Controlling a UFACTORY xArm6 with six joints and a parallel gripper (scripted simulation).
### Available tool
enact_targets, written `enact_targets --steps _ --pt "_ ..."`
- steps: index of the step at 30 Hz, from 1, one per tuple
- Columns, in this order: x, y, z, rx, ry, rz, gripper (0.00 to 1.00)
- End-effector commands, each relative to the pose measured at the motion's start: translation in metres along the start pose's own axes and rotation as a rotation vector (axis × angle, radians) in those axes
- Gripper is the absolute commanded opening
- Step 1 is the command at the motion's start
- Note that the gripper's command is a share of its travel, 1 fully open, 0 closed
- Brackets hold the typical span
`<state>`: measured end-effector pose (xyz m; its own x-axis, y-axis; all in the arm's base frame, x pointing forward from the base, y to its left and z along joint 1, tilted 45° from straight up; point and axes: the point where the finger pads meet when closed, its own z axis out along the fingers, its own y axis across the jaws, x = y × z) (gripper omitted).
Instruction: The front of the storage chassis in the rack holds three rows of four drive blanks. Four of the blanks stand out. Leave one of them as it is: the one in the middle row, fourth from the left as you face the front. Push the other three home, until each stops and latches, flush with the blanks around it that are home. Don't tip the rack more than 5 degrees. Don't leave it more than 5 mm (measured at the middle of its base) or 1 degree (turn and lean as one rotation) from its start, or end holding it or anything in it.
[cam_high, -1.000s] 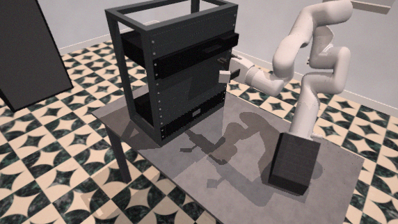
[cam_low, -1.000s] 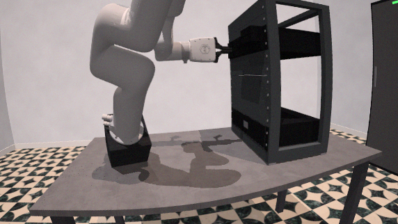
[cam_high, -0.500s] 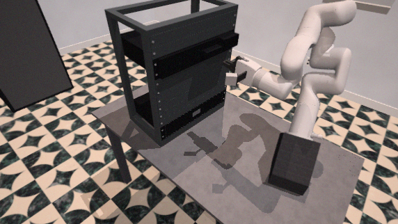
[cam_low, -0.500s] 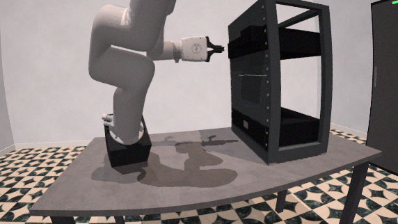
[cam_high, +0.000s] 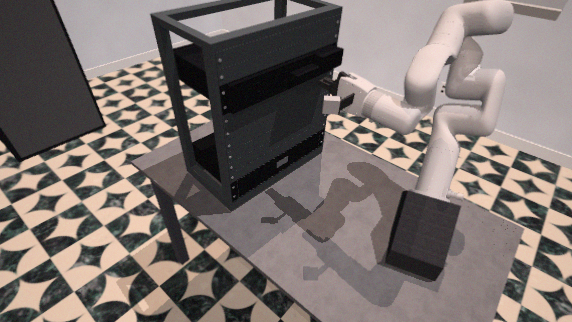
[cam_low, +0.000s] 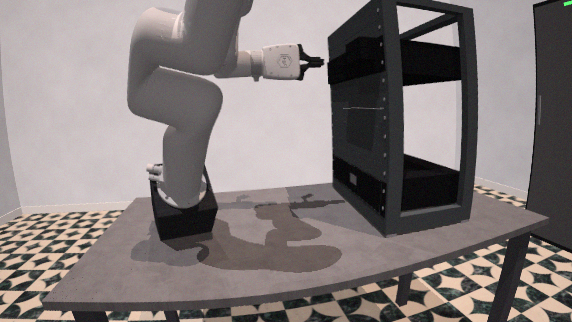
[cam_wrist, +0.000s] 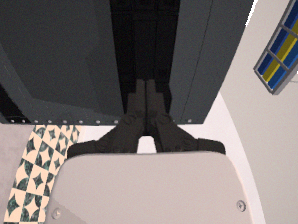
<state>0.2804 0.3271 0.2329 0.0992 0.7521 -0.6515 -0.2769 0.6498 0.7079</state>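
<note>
The dark rack stands on the grey table; it also shows in the exterior view. A black chassis sits high in its front, and single drive blanks are too dark to tell apart. At the chassis's right end a block stands out a little from the face. My gripper is shut and empty, level with this chassis at its right end. In the exterior view the fingertips stand a short gap off the chassis front. In the wrist view the shut fingers point at a dark face.
A second black unit sits low in the rack. My arm's black base block stands on the table's right side. A tall dark cabinet stands on the floor to the left, away from the table.
</note>
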Motion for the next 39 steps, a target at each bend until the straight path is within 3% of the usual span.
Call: enact_targets --steps 1,7,39 --pt "0.0 0.002 0.024 0.0 -0.001 0.004 0.0" --pt "0.0 0.002 0.042 0.0 -0.001 0.004 0.0" --pt "0.0 0.002 0.045 0.0 -0.001 0.004 0.0"
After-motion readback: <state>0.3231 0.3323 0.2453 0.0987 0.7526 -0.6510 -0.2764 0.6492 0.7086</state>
